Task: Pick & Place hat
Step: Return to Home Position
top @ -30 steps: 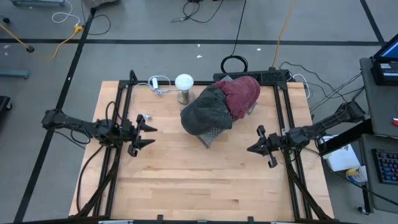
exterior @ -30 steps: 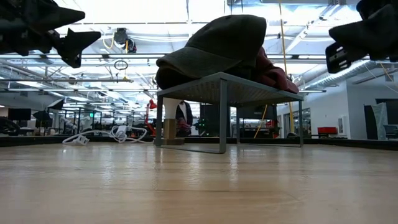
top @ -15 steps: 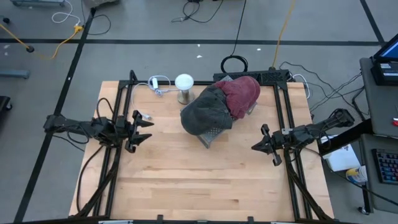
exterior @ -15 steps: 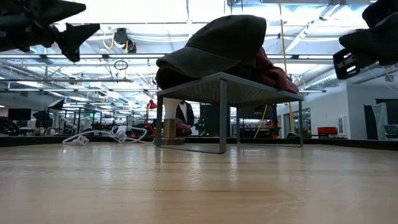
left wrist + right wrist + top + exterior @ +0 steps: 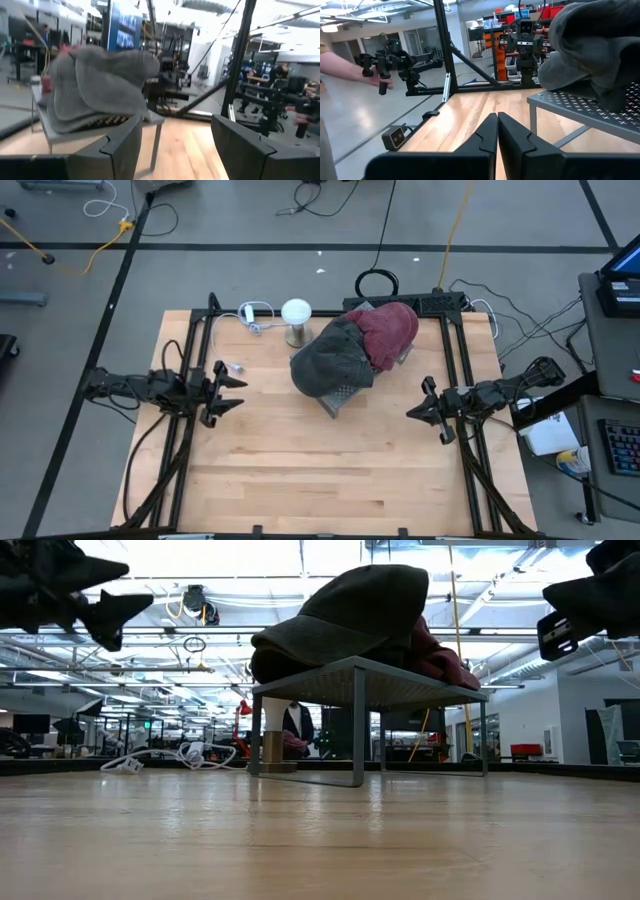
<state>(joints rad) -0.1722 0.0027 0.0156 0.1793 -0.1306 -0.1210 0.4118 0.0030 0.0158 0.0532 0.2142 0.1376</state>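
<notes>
A dark grey cap (image 5: 328, 362) lies on top of a small perforated metal stand (image 5: 338, 396) at the middle of the table's far half, with a red hat (image 5: 392, 330) behind it on the same stand. The low view shows the grey cap (image 5: 350, 610) draped over the stand's top (image 5: 360, 675). My left gripper (image 5: 234, 390) hovers open to the left of the stand, pointing toward it; the cap (image 5: 100, 82) fills the left part of its wrist view. My right gripper (image 5: 410, 414) hovers shut to the right of the stand, fingers (image 5: 490, 130) pressed together, the cap's edge (image 5: 590, 50) ahead.
A white-topped cylinder (image 5: 296, 320) and a white cable (image 5: 252, 314) sit near the far edge, left of the stand. Black frame rails (image 5: 190, 430) run along both table sides. A person's hand holding a device (image 5: 380, 75) shows beyond the table. Bare wood lies across the near half.
Both arms have drawn back a little from the stand, the left gripper toward the table's left edge, the right gripper toward the right edge. The hats and stand have stayed still.
</notes>
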